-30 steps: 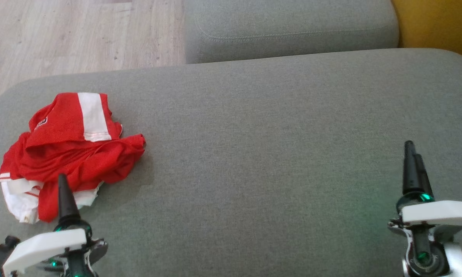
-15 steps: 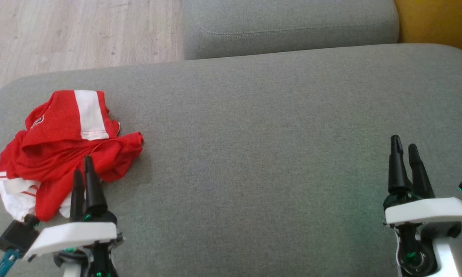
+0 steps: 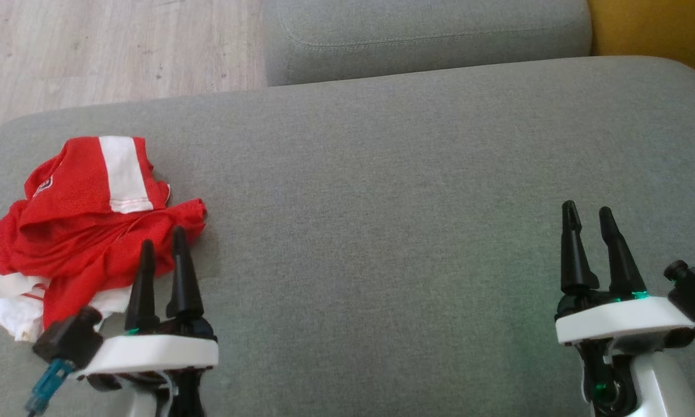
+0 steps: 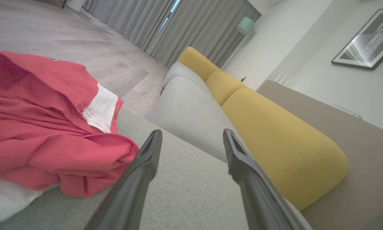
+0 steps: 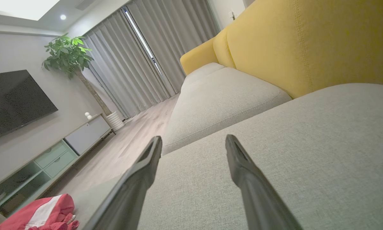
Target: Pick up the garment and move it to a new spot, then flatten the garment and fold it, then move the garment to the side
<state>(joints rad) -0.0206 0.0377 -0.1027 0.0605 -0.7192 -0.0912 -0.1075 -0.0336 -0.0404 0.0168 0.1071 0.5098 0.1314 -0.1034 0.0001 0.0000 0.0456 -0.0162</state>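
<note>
I find the garment (image 3: 87,231) crumpled in a heap near the left end of the grey seat cushion (image 3: 382,202). It is red, mesh-like fabric with a white stripe, and a white layer peeks out underneath. I judge it light, limp and a little slick, so it will sag and trail from any single pinch. The bunched fold on its near right edge, just beside my left tool (image 3: 162,237), looks like the easiest bite. Both that tool and the right tool (image 3: 586,207) stand spread and hold nothing. The right one is well apart from the heap, over bare cushion. I can't tell whether this is a shirt or shorts, where its hems lie, or what the small badge says. The left wrist view cuts the heap off at its edge.
</note>
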